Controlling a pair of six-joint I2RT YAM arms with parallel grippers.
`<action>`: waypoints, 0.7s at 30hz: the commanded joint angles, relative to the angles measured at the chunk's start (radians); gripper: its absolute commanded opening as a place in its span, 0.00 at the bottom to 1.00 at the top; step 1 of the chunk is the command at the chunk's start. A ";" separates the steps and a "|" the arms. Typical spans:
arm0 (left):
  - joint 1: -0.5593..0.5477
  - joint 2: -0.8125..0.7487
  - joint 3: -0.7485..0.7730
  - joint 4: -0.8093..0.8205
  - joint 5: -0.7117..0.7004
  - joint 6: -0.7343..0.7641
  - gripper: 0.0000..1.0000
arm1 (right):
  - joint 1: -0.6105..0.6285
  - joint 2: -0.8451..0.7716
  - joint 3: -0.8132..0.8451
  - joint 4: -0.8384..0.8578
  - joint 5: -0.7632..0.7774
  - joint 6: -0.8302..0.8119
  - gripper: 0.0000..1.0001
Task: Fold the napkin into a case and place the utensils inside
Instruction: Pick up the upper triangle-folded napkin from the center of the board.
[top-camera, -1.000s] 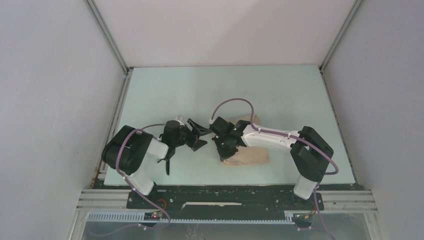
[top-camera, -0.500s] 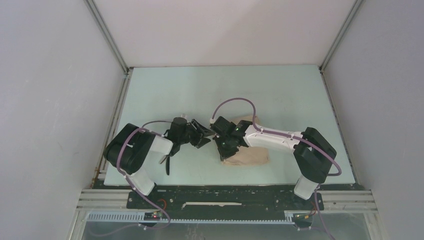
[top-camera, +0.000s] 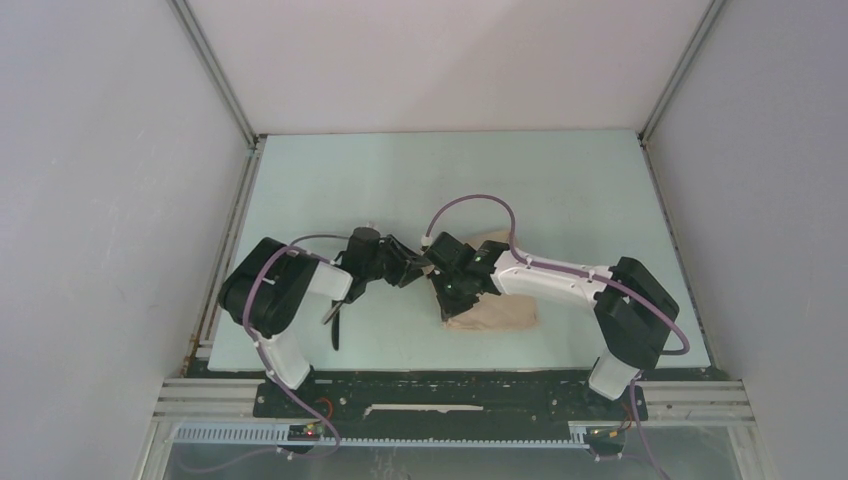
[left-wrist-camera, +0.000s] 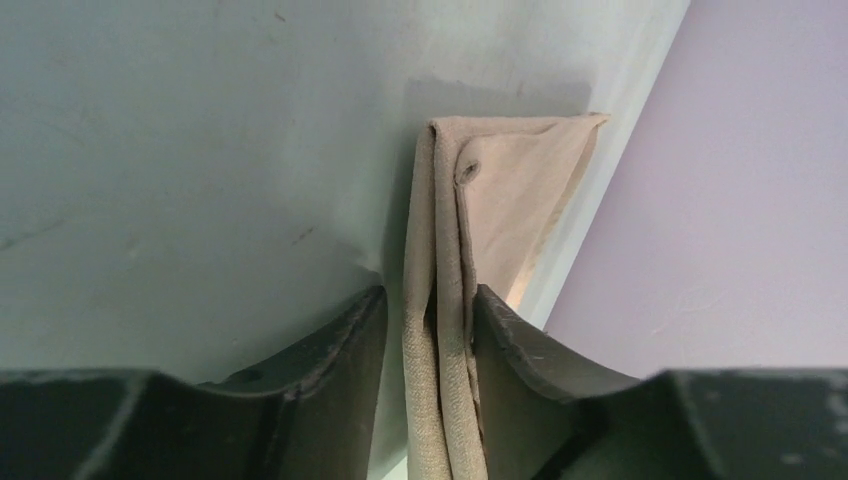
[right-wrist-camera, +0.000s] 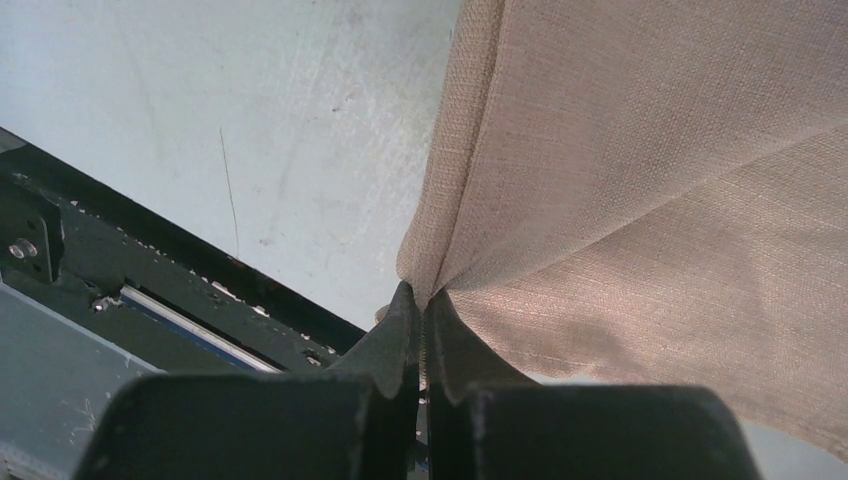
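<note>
The beige napkin (top-camera: 505, 312) lies folded on the table, right of centre. My right gripper (top-camera: 448, 303) is shut on its near-left edge; the right wrist view shows the cloth (right-wrist-camera: 650, 180) pulled taut up from the pinched jaws (right-wrist-camera: 422, 295). My left gripper (top-camera: 418, 268) has come in from the left. In the left wrist view its fingers (left-wrist-camera: 430, 295) straddle the napkin's folded layers (left-wrist-camera: 510, 190): the right finger touches the cloth and a slim gap shows at the left finger. A thin black knife (top-camera: 335, 328) lies beside the left arm. The fork's handle is visible beside the knife, under the left arm.
The pale green table (top-camera: 450, 180) is enclosed by white walls. A black frame rail (right-wrist-camera: 150, 290) runs along the near edge, close below the right gripper. A purple cable (top-camera: 470, 203) loops above the right wrist.
My left gripper has moved right to the napkin's edge, and its jaws have narrowed around the folded layers. The right gripper has kept its pinch and shifted only slightly.
</note>
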 joint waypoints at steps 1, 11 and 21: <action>-0.005 0.032 0.030 -0.051 -0.056 0.045 0.43 | 0.008 -0.045 -0.001 0.017 0.004 -0.012 0.00; 0.014 -0.079 0.096 -0.237 -0.125 0.171 0.14 | 0.025 -0.037 -0.007 0.034 -0.001 -0.013 0.00; 0.157 -0.395 0.236 -0.679 -0.205 0.338 0.00 | 0.040 -0.061 0.039 0.288 -0.274 0.023 0.00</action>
